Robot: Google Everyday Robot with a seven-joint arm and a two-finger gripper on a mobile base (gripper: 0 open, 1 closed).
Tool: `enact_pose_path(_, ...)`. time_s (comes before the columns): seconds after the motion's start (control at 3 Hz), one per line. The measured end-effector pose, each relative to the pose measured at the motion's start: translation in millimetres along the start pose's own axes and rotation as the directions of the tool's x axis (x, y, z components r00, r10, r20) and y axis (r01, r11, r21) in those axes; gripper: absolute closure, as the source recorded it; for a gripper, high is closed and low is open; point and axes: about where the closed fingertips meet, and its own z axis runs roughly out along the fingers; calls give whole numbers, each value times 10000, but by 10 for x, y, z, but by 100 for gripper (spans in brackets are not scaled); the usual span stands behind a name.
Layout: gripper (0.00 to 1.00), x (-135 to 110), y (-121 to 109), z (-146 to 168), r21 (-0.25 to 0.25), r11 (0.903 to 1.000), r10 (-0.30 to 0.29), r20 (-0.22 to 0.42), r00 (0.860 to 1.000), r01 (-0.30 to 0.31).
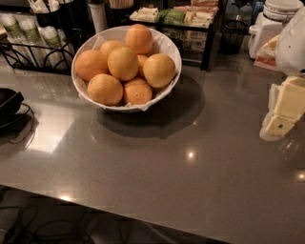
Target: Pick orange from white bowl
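Observation:
The white bowl (167, 46), wide and lined with crinkled white paper, stands on the grey counter at the back left of centre. It holds a pile of several oranges. A large round pale yellow-orange orange (123, 63) sits in the middle of the pile, with similar ones to its left and right and in front. My gripper (282, 113), cream-coloured, hangs at the right edge of the view above the counter, well to the right of the bowl and apart from it, with nothing seen in it.
A black wire rack of cups (35, 40) stands behind the bowl at the left. A black shelf with packets (183, 19) is behind it. Stacked white dishes (282, 9) sit at the back right. A black object (7, 102) lies at the left edge. The counter's front edge (143, 214) runs along the bottom.

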Motion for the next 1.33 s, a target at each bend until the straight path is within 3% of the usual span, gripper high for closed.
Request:
enact_pose_path(0.33,0,-16,-11,0,58,10000,0,35,10000,0)
enact_pose_path(0.67,0,-296,-157,90,352,9992,-202,761,9969,175)
enact_pose_path(1.0,0,-809,-426,213,929,9915,-1049,1627,9811,907)
enact_pose_path(1.33,0,-809,-426,214,931,9915,-1048,1630,9810,905)
